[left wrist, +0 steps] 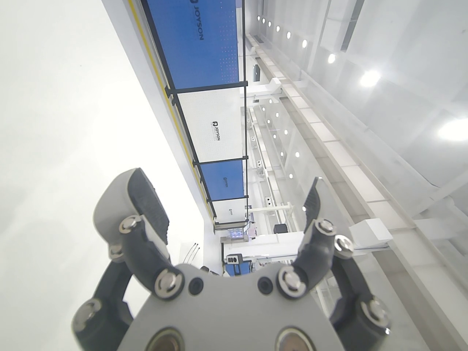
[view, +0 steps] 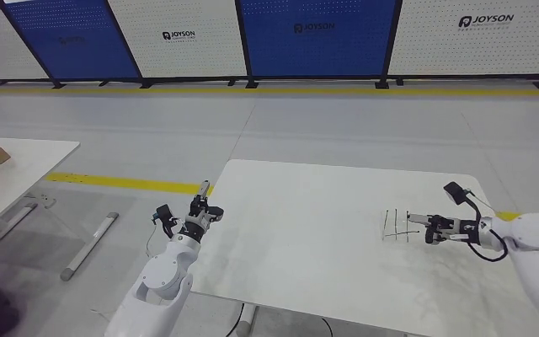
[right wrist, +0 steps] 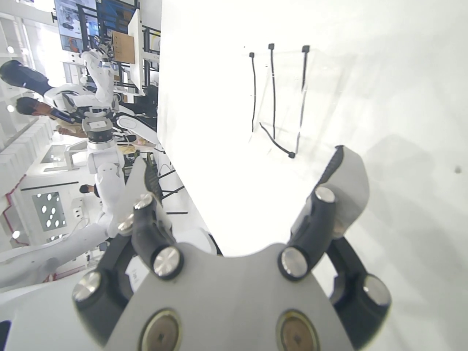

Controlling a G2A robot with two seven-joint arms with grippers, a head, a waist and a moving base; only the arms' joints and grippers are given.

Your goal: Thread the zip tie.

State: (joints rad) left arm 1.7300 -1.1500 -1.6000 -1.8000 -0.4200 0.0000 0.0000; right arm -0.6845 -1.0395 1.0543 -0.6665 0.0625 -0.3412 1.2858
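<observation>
Several thin black zip ties (right wrist: 273, 93) lie on the white table (view: 312, 236) near its right side; three run side by side and a fourth (right wrist: 276, 142) lies slanted across their ends. From above they show as fine dark lines (view: 397, 225). My right gripper (view: 424, 229) hovers just to the right of them, open and holding nothing (right wrist: 241, 175). My left gripper (view: 202, 200) is at the table's left edge, far from the ties, open and holding nothing (left wrist: 234, 199). The ties appear small and distant past its fingers (left wrist: 192, 252).
The table's left edge and front edge drop to a grey floor with a yellow line (view: 126, 182). A second white table (view: 29, 164) stands to the left. Blue and white panels (view: 312, 38) wall off the back.
</observation>
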